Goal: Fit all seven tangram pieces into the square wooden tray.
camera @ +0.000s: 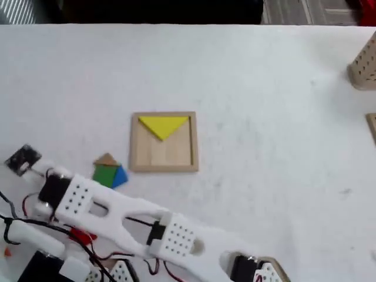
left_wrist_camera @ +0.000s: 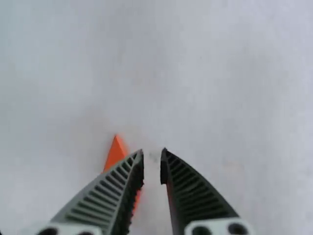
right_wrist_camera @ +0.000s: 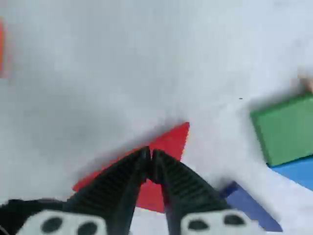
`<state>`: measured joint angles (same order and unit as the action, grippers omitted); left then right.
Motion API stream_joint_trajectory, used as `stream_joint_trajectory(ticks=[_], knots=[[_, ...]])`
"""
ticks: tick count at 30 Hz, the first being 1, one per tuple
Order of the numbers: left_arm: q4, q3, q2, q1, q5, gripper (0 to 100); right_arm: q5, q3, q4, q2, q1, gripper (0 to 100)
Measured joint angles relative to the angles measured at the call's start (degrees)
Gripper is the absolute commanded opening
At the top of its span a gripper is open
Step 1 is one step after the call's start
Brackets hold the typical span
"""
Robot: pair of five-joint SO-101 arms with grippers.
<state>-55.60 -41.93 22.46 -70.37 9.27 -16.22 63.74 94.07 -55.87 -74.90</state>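
Observation:
The square wooden tray lies mid-table with a yellow triangle in its far half. Left of it sit a brown triangle, a green square and a blue piece, touching one another. My right gripper is shut, its tips over a red triangle lying flat; the green square, a light blue piece and a darker blue piece lie close by. My left gripper is open by a narrow gap, low over the table, with an orange piece under one finger.
A white arm lies across the near side of the table, from the lower right toward the loose pieces. A pegboard block stands at the far right edge. A small black part is mounted on the arm's end at the left.

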Motion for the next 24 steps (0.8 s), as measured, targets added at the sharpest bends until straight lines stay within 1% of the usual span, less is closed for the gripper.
stream_joint_trajectory(ticks=[3,8,14,21,24], knots=[[0.00,0.00,0.00,0.18,-0.09,9,-0.26,0.09,-0.79,-2.99,-3.43,1.8],[0.09,0.79,0.00,0.18,-2.02,9,-0.53,3.34,-2.99,-9.14,-3.43,1.7],[0.09,0.79,0.00,0.18,-2.29,9,-0.44,5.80,2.02,-13.01,1.14,1.7],[0.09,0.79,0.00,0.09,-2.37,9,-0.35,5.63,3.69,-13.01,7.47,1.6],[0.09,0.79,0.00,0.09,-2.37,9,2.46,5.19,3.87,-12.57,9.14,1.6]])
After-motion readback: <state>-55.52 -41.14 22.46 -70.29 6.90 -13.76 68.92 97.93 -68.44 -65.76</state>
